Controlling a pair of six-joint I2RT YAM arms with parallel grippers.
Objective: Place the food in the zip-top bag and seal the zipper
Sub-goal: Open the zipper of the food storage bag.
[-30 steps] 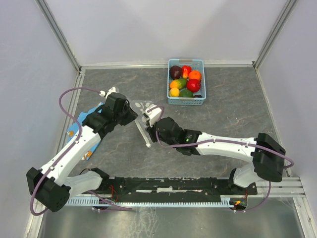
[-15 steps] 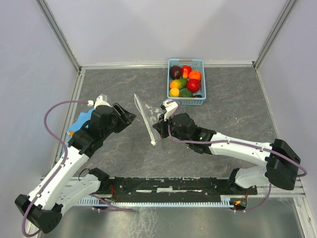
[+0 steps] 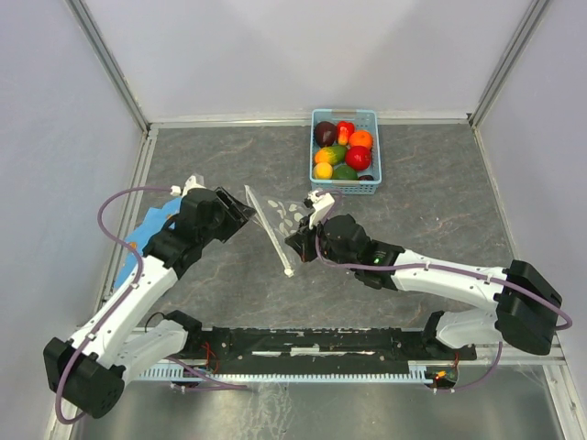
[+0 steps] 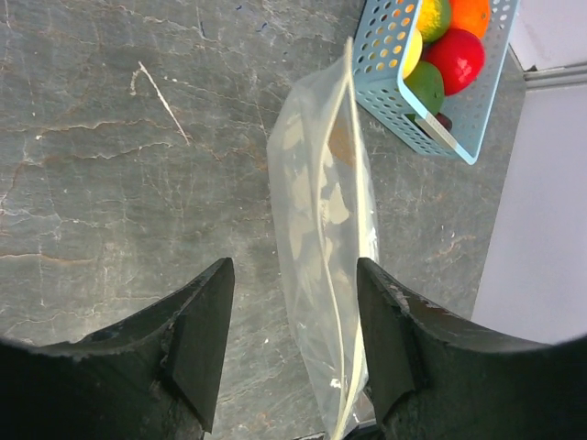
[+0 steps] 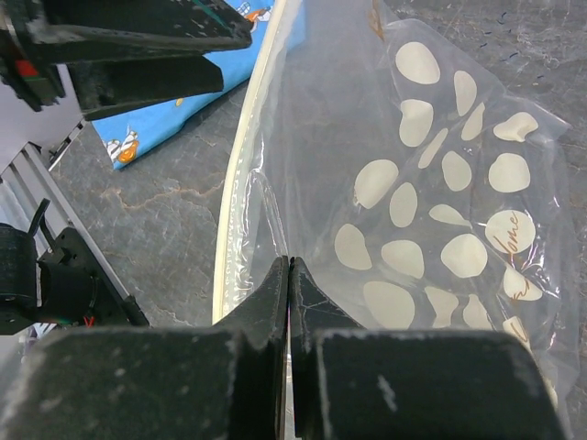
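Note:
The zip-top bag [image 3: 278, 220], clear with white oval spots, hangs edge-up above the table between my two arms. My right gripper [image 3: 301, 240] is shut on the bag's plastic just inside the zipper [image 5: 237, 183], as the right wrist view shows [image 5: 290, 268]. My left gripper [image 4: 293, 268] is open, its fingers either side of the bag's mouth edge [image 4: 321, 229] without touching it. The whitish zipper [image 4: 352, 211] runs down the bag's left side there. The food [image 3: 342, 148] lies in the light-blue basket [image 3: 345, 188] behind the bag.
A blue printed cloth [image 3: 149, 229] lies at the table's left edge under the left arm; it also shows in the right wrist view [image 5: 174, 124]. The basket [image 4: 390, 55] stands just beyond the bag. Grey walls and a metal frame enclose the table.
My right gripper has kept the bag held up off the table and moved it slightly right. My left arm has repositioned, its open gripper now straddling the bag's edge.

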